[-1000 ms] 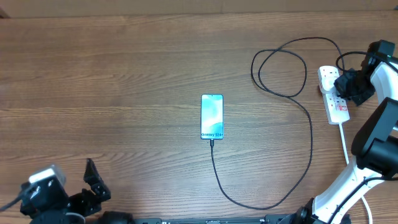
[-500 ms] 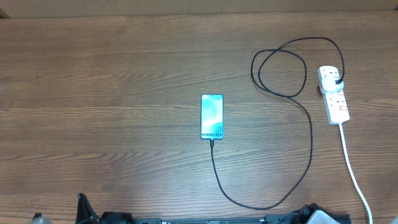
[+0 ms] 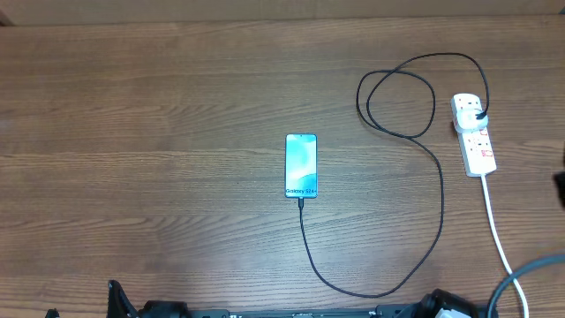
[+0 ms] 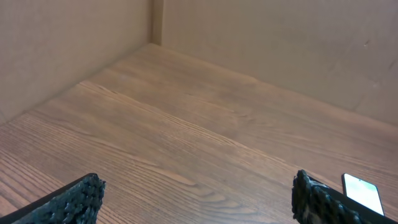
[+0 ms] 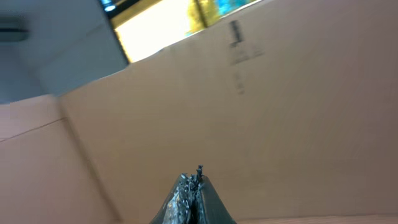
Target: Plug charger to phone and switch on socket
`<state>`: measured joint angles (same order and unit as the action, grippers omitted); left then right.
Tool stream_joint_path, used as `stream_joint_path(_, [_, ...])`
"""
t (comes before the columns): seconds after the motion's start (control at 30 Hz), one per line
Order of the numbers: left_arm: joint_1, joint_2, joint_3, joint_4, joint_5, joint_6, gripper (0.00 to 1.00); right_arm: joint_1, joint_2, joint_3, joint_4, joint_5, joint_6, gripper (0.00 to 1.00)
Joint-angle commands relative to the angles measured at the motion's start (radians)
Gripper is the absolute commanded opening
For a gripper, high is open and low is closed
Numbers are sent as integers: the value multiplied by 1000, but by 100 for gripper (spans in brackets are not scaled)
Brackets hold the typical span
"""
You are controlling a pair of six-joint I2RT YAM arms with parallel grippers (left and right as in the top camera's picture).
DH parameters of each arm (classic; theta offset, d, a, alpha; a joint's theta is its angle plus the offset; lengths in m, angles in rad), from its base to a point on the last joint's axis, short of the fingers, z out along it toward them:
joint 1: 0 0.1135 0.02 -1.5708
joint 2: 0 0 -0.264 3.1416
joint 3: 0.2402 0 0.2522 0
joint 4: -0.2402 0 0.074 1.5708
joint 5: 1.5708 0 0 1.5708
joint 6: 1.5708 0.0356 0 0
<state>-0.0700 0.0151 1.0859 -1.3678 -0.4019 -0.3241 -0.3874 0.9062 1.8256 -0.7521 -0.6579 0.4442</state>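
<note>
The left claw (image 4: 198, 190) stands wide with nothing between its fingers. It sits well above the bare near-left part of the surface (image 3: 159, 132), and the phone (image 4: 364, 193) just peeks past its right finger. The right claw (image 5: 191, 186) is pinched tight on nothing and points up at a cardboard wall (image 5: 280, 124), away from everything it might need to touch.

Out in the middle the phone lies flat with its screen lit. The charger (image 3: 441, 203) looks to run into the phone's near end, then swings right, loops once and ends in a white plug seated in a middle outlet of the socket (image 3: 481, 155). Whether the switch is on I can't tell from up here; the red marks are too small.

What worries me is that loose loop lying just beside the socket. If the right arm goes for the switch, a finger could catch the cable and tug it, dragging the light phone or working the connector loose. An off-centre press could also skid the socket along, since only its white cord (image 3: 499, 230) anchors it.
</note>
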Motion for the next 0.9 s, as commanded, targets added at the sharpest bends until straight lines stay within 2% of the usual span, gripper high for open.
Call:
stream_joint_path(0.0, [6,-11,3,12,-15,-18,100,66,-24,-9,2,1,-8,4])
stream_joint_path(0.13, [6,-11,-35,162,2,-81,100,129,-34,-9,2,1,-8,4])
stream_joint_path(0.23, [6,-11,-125,340,74,-67,99,172,-34,-13,6,1,-8,4])
stream_joint_path(0.37, [6,-11,-319,575,184,11,100,224,-34,-13,13,1,-8,4])
stream_joint_path(0.53, [6,-11,-624,908,303,24,100,275,-34,-13,22,1,-8,4])
stream_joint_path(0.63, [6,-11,-813,1126,400,122,99,288,-35,-13,29,1,-8,4])
stream_joint_path(0.7, [6,-11,-914,1243,410,129,100,288,-36,-13,33,1,-8,4])
stream_joint_path(0.87, [6,-11,-1057,1397,411,130,100,288,-60,-13,40,1,-8,4])
